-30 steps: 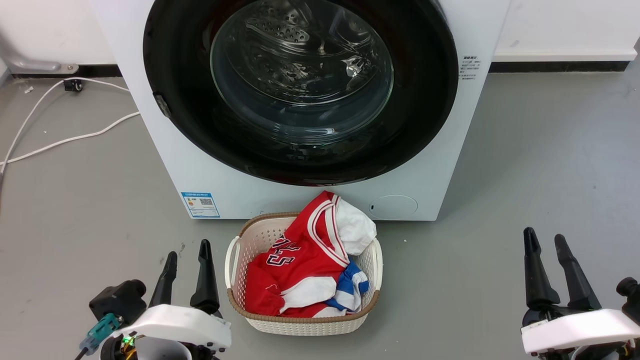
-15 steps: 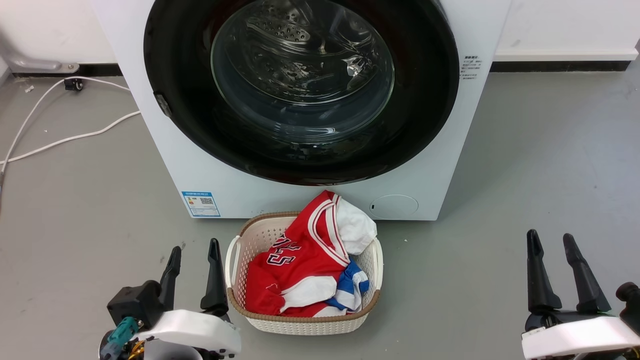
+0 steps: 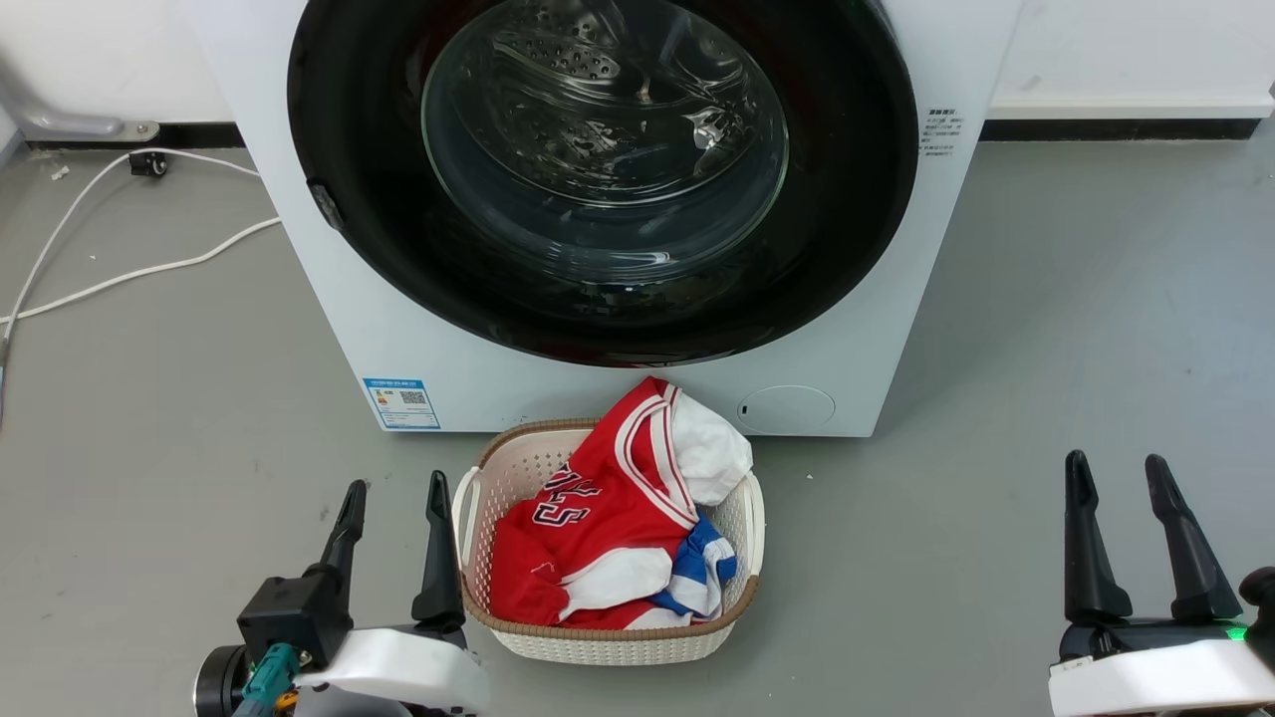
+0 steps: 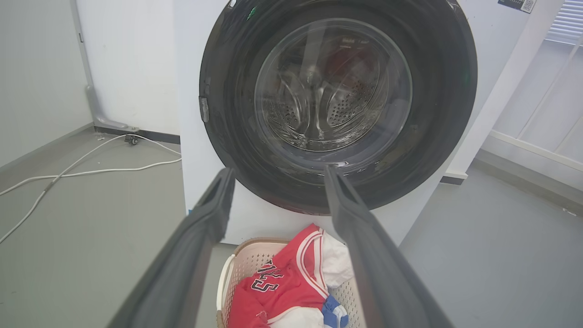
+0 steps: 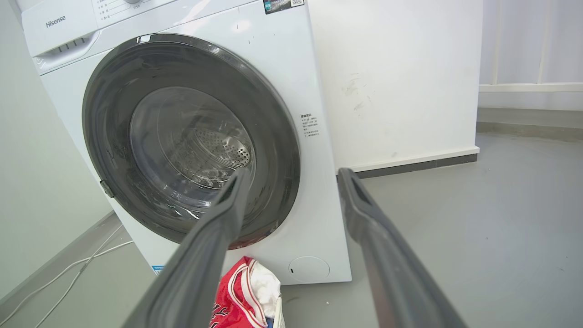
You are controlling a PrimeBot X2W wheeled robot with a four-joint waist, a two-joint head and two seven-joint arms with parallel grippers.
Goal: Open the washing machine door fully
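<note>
Grey floor: one white woven laundry basket sits just before the white washing machine and its round glossy black door. My left gripper and right gripper gape, empty.

Glossy black washing machine door shut – flush against white washing machine

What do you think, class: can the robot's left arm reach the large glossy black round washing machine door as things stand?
Probably yes: the open left gripper has bare grey floor between it and the washing machine door; the white woven laundry basket sits beside it, not ahead.
</note>
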